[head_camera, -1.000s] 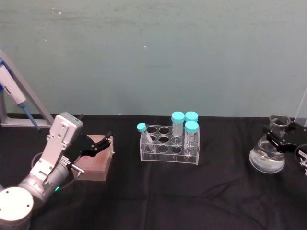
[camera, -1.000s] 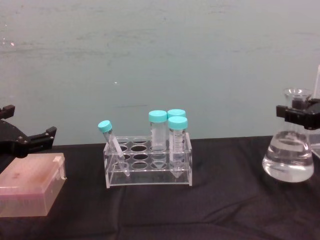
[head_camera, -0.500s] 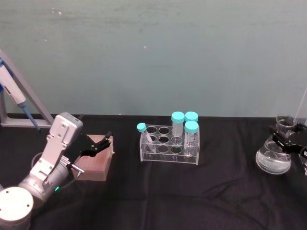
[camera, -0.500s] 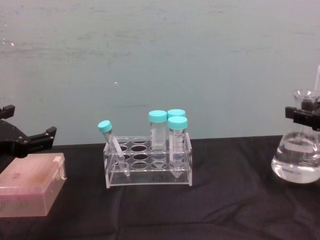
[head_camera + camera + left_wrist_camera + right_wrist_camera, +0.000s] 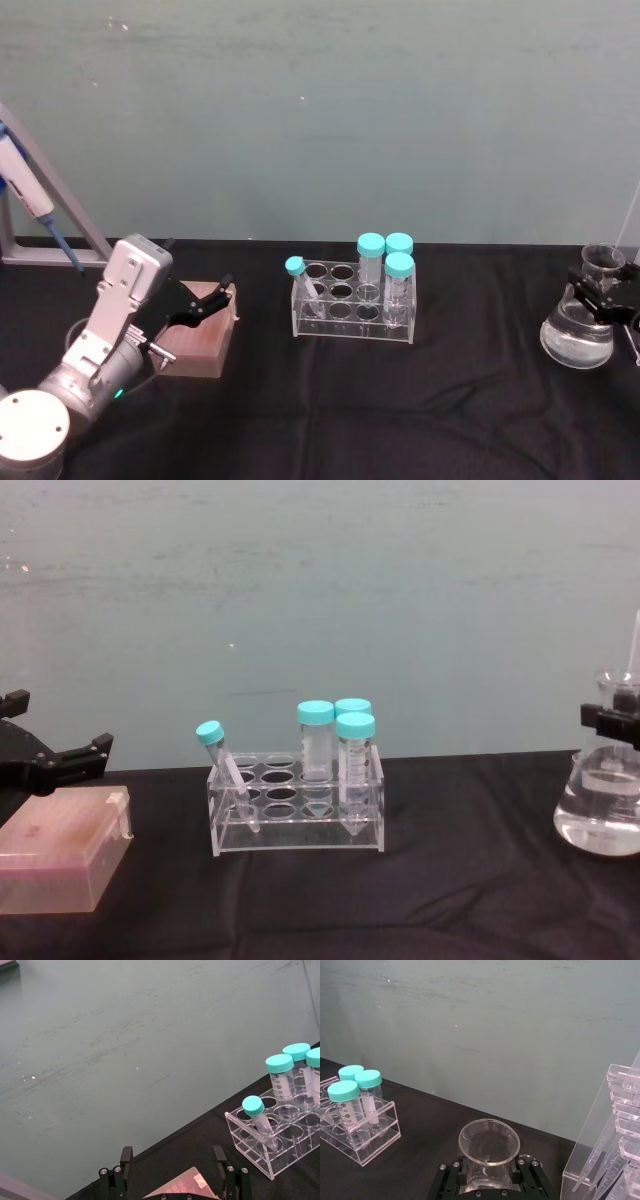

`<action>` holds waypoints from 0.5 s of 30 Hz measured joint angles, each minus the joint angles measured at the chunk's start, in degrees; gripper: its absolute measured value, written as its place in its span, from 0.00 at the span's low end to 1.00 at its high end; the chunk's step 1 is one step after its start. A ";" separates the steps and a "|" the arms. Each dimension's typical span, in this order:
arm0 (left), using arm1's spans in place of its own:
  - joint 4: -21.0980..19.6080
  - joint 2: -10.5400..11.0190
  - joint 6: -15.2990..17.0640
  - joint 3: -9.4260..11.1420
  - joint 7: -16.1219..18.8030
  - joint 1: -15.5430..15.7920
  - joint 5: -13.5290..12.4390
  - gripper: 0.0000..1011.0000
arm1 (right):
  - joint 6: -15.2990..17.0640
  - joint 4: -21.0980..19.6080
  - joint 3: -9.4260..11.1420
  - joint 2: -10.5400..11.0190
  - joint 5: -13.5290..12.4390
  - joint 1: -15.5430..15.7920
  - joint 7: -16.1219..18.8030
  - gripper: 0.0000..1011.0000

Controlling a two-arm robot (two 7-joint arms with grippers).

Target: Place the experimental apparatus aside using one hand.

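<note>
At the far right edge of the black table [image 5: 330, 410], the conical flask [image 5: 577, 335] with clear liquid sits low, its base at or just above the cloth; contact cannot be confirmed. Right gripper [image 5: 603, 290] is closed around the flask neck just under the rim; the right wrist view shows the black fingers [image 5: 451, 1176] clamped on either side of the glass below the open mouth. Flask [image 5: 603, 810] stands upright, liquid level. Just beside it in the wrist view, a clear acrylic stand [image 5: 615, 1145] with long tubes. Test-tube rack [image 5: 352, 300] with teal-capped tubes stands mid-table, well apart from the flask, untouched. Left gripper [image 5: 205, 300] hovers idle over a brown box [image 5: 200, 340] at the left, fingers spread, holding nothing. Judgement: the flask is already well off to the side, so the carry looks mostly done; what is left is setting it down fully, letting go and pulling clear without tipping it or knocking the stand. Whether the rack is also meant to be moved is unclear.
</note>
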State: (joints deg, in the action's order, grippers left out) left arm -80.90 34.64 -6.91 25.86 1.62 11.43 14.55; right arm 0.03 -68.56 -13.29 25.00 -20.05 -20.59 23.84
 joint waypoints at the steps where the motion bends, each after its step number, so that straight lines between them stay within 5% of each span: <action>1: 0.00 0.00 0.00 0.00 0.00 0.00 0.00 0.99 | 0.01 0.05 0.03 -0.02 0.03 -0.01 0.00 0.45; 15: 0.00 0.00 0.00 0.00 0.00 0.00 0.00 0.99 | 0.24 0.92 0.52 -0.46 0.67 -0.33 -0.01 0.45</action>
State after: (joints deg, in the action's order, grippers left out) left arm -80.90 34.64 -6.91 25.86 1.62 11.43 14.55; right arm 0.27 -67.64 -12.77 24.54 -19.38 -20.92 23.83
